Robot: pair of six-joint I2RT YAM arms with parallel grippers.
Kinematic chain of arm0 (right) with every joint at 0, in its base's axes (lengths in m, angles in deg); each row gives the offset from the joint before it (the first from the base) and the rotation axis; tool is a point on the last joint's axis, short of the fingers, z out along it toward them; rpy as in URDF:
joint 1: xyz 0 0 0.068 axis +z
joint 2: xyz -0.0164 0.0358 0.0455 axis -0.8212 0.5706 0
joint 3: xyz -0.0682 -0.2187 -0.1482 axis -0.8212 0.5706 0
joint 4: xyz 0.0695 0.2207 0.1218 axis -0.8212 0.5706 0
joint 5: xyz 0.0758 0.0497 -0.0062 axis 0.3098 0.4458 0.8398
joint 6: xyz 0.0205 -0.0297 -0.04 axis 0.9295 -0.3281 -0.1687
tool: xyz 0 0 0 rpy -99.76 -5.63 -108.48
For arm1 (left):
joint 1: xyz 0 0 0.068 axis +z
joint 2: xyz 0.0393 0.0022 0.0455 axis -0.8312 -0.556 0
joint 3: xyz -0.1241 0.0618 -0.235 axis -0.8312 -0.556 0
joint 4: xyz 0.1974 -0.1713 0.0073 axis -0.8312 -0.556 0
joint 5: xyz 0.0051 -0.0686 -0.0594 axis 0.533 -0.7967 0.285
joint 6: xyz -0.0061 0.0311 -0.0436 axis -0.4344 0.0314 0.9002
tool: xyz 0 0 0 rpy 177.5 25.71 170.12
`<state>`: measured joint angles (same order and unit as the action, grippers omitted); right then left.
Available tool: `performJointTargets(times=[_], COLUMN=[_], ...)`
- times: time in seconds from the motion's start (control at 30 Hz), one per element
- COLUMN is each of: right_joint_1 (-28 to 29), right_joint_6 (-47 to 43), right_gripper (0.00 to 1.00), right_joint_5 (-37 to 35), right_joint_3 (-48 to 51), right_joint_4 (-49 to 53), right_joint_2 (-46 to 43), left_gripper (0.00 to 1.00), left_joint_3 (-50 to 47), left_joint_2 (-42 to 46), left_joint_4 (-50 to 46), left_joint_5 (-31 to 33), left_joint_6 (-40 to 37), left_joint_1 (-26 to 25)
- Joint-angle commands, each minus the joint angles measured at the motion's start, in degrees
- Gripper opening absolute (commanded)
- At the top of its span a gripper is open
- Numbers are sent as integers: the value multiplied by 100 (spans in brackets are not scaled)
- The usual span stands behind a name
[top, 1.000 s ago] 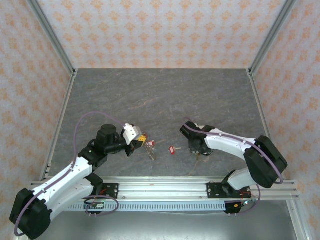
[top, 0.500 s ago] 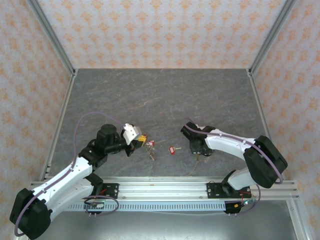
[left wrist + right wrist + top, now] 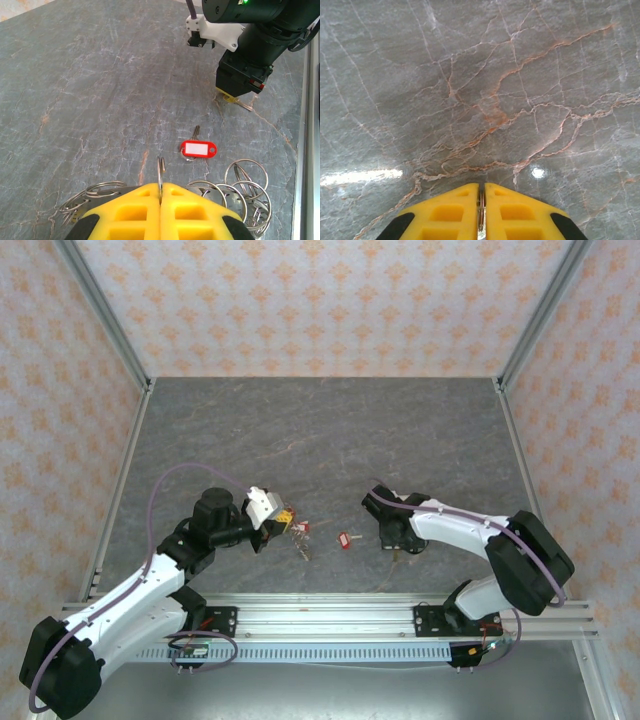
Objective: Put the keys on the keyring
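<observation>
Left pincer (image 3: 160, 186): closed tight, its yellow pads pinching the keyring (image 3: 160, 170); in the top view it is raised above the table (image 3: 320, 430), left of centre (image 3: 283, 519).
Keyring: stands upright between the pads, edge-on to the left wrist camera, so it shows as one thin grey line rising from the seam of the pads.
Ring bunches: wire loops hang in the air on both sides of the left pincer, one bunch on the left (image 3: 95, 192), a larger overlapping one on the right (image 3: 245, 177).
Red-tag key (image 3: 198, 148): flat on the table between the two pincers and apart from both; the tag's long axis runs across the left wrist view, and the short blade points away, toward the right arm. From above it is a small red spot (image 3: 344, 538).
Right pincer (image 3: 481, 186): narrow, pads nearly together with a thin metal edge caught between them; tips down at the table (image 3: 400, 548).
Small key (image 3: 245, 105): lies on the table, sticking out sideways from under the right pincer's yellow tips (image 3: 229, 98); which part of it is pinched cannot be told.
</observation>
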<state>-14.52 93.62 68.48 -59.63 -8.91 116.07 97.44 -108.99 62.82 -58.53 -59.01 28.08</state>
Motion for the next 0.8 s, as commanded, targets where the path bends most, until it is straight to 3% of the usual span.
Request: performJointTargets(times=[0.0,0.77], right_joint_1=[-34,-34], right_joint_6=[-20,-91], right_gripper=[9,13], right_joint_5=[-81,26], right_joint_3=[57,86], right_joint_4=[74,22], right_joint_2=[-62,-315], left_gripper=[0,0], left_joint_3=[211,198], left_joint_2=[80,84], left_joint_4=[55,53], left_joint_5=[71,70], left_joint_6=[-83,-77], left_joint_1=[-27,-30])
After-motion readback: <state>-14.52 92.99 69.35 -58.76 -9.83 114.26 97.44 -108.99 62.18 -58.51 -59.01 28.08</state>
